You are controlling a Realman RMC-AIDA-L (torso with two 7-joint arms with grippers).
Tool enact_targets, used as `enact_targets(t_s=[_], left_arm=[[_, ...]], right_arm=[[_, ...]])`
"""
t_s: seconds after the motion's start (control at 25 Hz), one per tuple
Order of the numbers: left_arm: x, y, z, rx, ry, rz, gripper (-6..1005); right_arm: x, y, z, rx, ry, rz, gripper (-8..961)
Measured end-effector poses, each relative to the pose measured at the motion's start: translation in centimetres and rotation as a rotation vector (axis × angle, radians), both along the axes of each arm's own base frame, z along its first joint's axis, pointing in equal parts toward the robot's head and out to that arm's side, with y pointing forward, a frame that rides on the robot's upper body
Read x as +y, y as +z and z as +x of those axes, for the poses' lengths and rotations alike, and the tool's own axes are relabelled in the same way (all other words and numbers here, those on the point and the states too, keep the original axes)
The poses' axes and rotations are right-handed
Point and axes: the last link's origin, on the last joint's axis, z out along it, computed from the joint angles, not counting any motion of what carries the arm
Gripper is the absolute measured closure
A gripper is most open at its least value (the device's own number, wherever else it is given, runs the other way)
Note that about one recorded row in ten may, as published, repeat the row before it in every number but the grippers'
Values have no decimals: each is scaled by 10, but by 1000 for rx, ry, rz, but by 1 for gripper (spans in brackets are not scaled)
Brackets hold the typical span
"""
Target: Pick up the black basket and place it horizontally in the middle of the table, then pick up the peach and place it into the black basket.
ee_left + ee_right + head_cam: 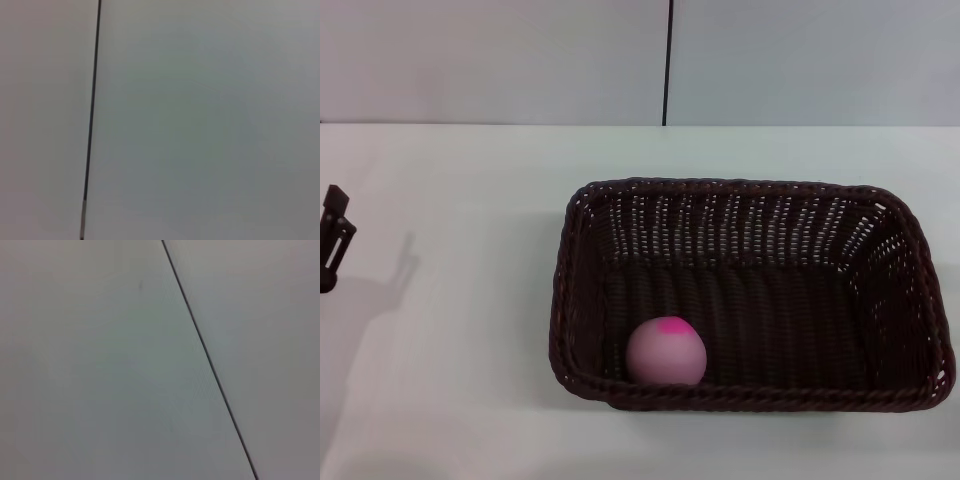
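The black basket [750, 200] lies with its long side across the white table [450, 380], right of the middle in the head view. The peach [666, 352] rests inside it at the near left corner of its floor, pink spot up. A dark part of my left gripper [334, 238] shows at the far left edge, well away from the basket. My right gripper is out of view. Both wrist views show only a pale flat surface with a thin dark seam.
A pale wall with a vertical dark seam [668, 60] stands behind the table's far edge. The basket's right end lies close to the right edge of the head view.
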Motion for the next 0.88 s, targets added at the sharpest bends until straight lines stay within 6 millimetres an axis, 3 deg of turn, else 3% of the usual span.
enact_targets(t_s=[0.88], left_arm=[[-2,-8,1,99,13,-9,193]], right_arm=[[20,-3,-11,15,35,-13,199]])
